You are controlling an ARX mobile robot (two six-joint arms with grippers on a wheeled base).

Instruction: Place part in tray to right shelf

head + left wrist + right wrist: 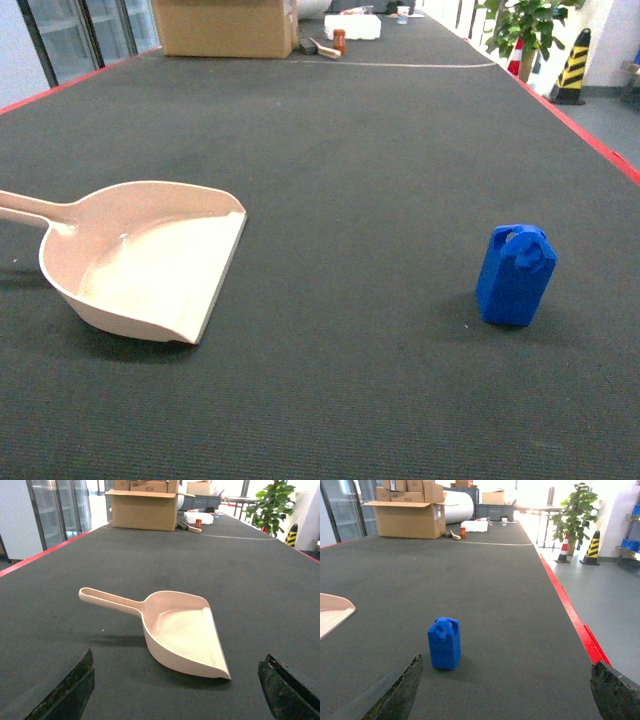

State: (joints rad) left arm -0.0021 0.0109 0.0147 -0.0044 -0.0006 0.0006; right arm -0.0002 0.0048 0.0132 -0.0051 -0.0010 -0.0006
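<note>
Counter surface is a dark ribbed mat edged in red, and it carries both task items. Tray lies on the left half in the head view, handle extending off the left edge, flat open front edge facing right toward the part. Part stands upright on the right half, well apart from the tray, loop handle on top. Left end effector is spread wide: its two dark fingers show at the lower corners of the left wrist view, with the tray lying on the counter ahead of and between them, not touched. Right end effector is likewise spread wide and holds nothing; the part stands ahead of it, nearer its left finger, not in contact. Cardboard box sits at the far end of the counter, and a potted plant stands beyond the right edge.
</note>
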